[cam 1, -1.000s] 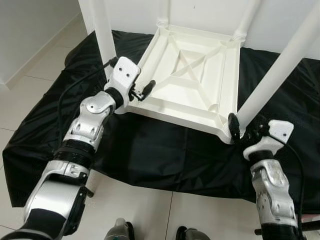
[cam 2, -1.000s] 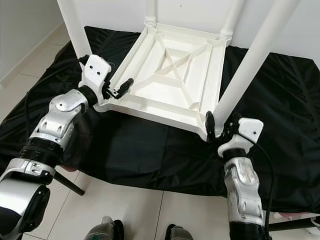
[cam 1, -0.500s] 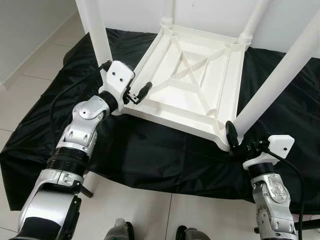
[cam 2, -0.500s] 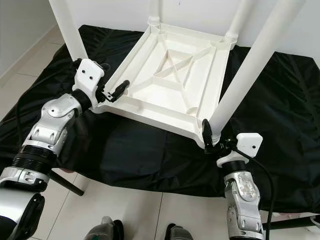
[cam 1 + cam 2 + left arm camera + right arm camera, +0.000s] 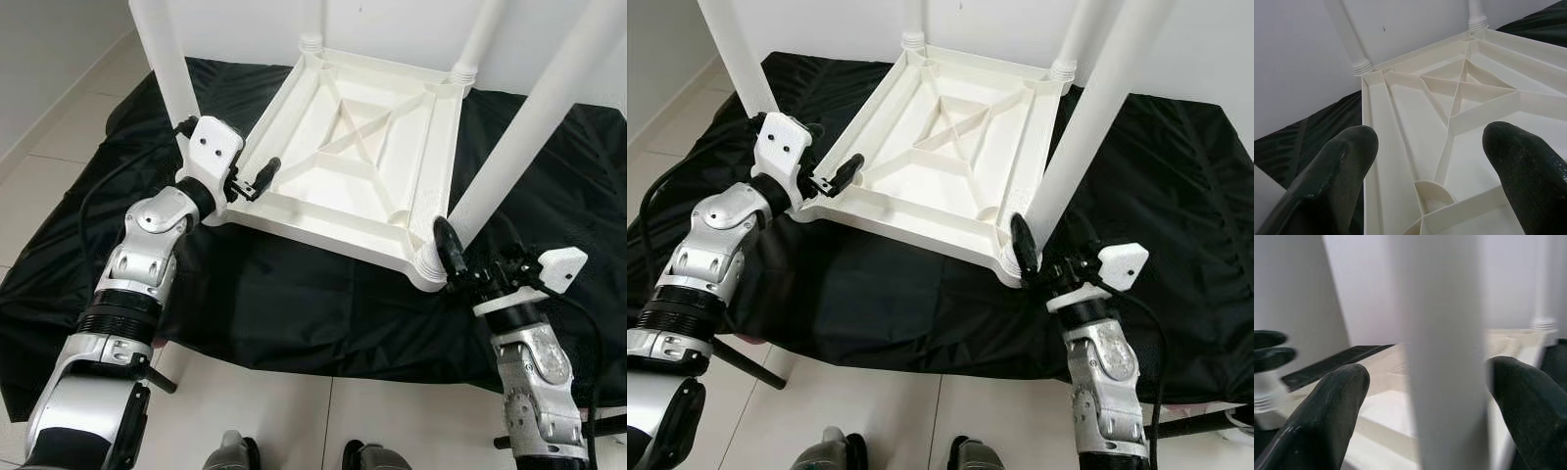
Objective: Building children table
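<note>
Left gripper (image 5: 257,180): fingers spread over the near-left corner rim, probably steadying it.
Children's table (image 5: 362,157): upside down on black cloth (image 5: 284,294) (legs up).
Right gripper (image 5: 453,262): fingers spread around the near-right leg (image 5: 529,117) base, apparently seating it.

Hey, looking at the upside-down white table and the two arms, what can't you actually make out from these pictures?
- Tops of the table legs: cut off by the upper edge of the eye views.
- What lies under the black cloth: covered.
- Right end effector: whether its fingers touch the leg; the right wrist view is blurred.
- Table corner joint by the right end effector: one finger hides it in the eye views.
</note>
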Tool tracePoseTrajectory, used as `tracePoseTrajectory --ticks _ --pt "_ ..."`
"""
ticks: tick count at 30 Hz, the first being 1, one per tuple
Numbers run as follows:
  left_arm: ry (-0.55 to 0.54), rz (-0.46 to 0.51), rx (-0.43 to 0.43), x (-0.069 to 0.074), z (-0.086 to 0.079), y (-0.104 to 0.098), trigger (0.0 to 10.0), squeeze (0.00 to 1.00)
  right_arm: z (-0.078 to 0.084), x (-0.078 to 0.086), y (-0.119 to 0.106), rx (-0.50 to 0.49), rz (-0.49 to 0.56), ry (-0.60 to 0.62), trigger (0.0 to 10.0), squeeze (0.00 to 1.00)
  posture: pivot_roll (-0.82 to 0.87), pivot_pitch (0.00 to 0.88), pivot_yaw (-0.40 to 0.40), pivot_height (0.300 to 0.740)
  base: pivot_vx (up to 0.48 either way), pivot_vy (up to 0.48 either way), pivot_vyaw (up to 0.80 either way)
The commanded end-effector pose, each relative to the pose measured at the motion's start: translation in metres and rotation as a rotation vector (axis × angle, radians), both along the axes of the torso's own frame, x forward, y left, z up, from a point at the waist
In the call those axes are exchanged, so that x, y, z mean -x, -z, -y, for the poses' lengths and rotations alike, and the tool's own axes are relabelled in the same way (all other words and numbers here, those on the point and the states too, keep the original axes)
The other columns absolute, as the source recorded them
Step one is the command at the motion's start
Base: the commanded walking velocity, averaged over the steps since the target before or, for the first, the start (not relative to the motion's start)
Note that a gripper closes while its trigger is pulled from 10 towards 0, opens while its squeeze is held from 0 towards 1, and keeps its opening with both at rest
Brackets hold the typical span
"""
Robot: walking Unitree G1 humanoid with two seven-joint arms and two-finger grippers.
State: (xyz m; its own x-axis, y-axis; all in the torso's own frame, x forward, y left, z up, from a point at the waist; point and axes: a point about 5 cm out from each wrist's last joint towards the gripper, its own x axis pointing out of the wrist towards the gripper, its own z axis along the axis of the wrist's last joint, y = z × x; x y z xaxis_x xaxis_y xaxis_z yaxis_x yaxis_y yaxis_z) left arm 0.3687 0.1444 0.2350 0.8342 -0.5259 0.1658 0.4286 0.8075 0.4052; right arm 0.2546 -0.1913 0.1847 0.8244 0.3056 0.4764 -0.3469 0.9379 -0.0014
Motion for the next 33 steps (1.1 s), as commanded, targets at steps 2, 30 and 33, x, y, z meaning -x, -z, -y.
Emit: tracePoseTrajectory --ticks 2,30,33 --pt "-0.035 -0.016 0.001 0.001 -0.008 0.004 10.0 0.0 -0.002 0.006 0.002 0.021 -0.015 -0.05 10.0 0.59 -0.07 0.119 0.028 0.74 0.0 0.0 0.0" --pt "0.021 -0.022 -0.013 -0.011 0.004 -0.004 10.0 0.0 -0.007 0.066 0.013 0.074 -0.112 -0.233 10.0 0.0 -0.17 0.132 0.106 0.74 0.0 0.0 0.0" --pt "0.026 -0.02 -0.013 -0.011 0.006 -0.005 10.0 0.0 -0.006 0.067 0.015 0.092 -0.125 -0.246 10.0 0.0 -0.18 0.132 0.105 0.74 0.0 0.0 0.0"
